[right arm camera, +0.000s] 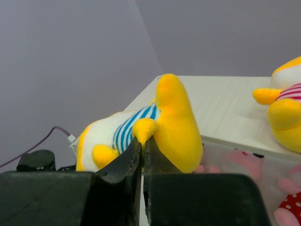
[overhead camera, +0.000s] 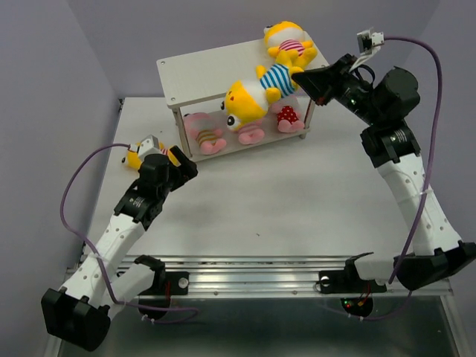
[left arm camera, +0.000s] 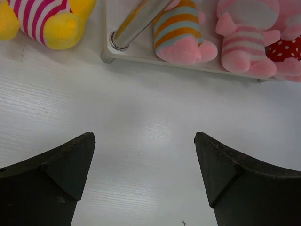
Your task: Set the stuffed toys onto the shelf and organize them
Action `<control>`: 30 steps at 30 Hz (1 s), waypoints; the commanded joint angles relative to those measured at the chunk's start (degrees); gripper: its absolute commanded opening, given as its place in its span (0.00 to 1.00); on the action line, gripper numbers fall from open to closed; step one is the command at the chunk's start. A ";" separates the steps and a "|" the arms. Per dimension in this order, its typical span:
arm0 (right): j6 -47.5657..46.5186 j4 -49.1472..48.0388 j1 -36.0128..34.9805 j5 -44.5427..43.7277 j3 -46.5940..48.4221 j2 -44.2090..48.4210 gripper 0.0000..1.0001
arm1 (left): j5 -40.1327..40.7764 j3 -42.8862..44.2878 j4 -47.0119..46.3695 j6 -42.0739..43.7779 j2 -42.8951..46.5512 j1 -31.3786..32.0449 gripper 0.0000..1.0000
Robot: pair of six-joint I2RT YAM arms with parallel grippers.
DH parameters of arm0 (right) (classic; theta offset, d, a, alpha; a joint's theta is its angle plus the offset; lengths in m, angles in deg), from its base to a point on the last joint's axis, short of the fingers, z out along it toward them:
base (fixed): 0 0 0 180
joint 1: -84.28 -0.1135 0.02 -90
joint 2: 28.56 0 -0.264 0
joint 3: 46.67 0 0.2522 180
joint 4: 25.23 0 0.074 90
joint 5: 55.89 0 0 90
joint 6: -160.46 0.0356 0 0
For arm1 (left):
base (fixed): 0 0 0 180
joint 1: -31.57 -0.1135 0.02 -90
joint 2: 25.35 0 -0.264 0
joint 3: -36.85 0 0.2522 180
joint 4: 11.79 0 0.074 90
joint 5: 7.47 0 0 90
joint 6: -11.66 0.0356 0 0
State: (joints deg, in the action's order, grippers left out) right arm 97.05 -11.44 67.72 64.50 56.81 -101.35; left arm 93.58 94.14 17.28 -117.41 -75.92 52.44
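The off-white two-tier shelf (overhead camera: 212,71) stands at the back. A yellow toy in a pink-striped shirt (overhead camera: 290,44) lies on its top board. My right gripper (overhead camera: 299,77) is shut on a small yellow limb of the blue-striped yellow toy (overhead camera: 256,89), also in the right wrist view (right arm camera: 155,122); the toy hangs over the top board's front edge. Three pink toys (overhead camera: 249,132) sit on the lower board. Another pink-striped yellow toy (overhead camera: 134,155) lies on the table left of the shelf. My left gripper (left arm camera: 145,141) is open and empty over the table before the shelf's left leg (left arm camera: 136,23).
The left wrist view shows the yellow toy (left arm camera: 47,19) left of the leg and the pink toys' feet (left arm camera: 181,35) on the lower board (left arm camera: 141,52). Purple walls close in behind and on the left. A metal rail (overhead camera: 245,268) runs along the near edge.
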 commanded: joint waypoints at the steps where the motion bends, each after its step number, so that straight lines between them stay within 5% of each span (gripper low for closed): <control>1: -3.21 -2.84 -3.39 -6.75 11.52 -5.41 0.01 | 1.52 2.18 -0.28 0.13 1.17 -0.30 0.99; 8: -6.37 -2.32 -11.74 -16.23 26.64 -19.21 0.01 | 2.31 2.00 0.33 0.40 1.79 -0.30 0.99; 17: -15.07 -1.52 -20.79 -42.23 43.77 -34.77 0.01 | 3.45 0.86 0.51 0.40 2.75 -0.47 0.99; 22: -21.49 -4.43 -24.75 -62.25 45.90 -39.61 0.01 | 3.45 0.77 0.60 0.66 2.75 -0.47 0.99; 30: -23.33 -8.21 -28.87 -75.11 36.51 -37.69 0.01 | 3.80 0.33 0.42 0.49 3.28 -0.38 0.99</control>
State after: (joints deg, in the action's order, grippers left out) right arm 76.72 -13.32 40.73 0.74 95.69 -142.55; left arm 96.16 94.14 18.50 -117.38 -74.11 52.33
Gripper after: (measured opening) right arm 0.041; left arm 0.986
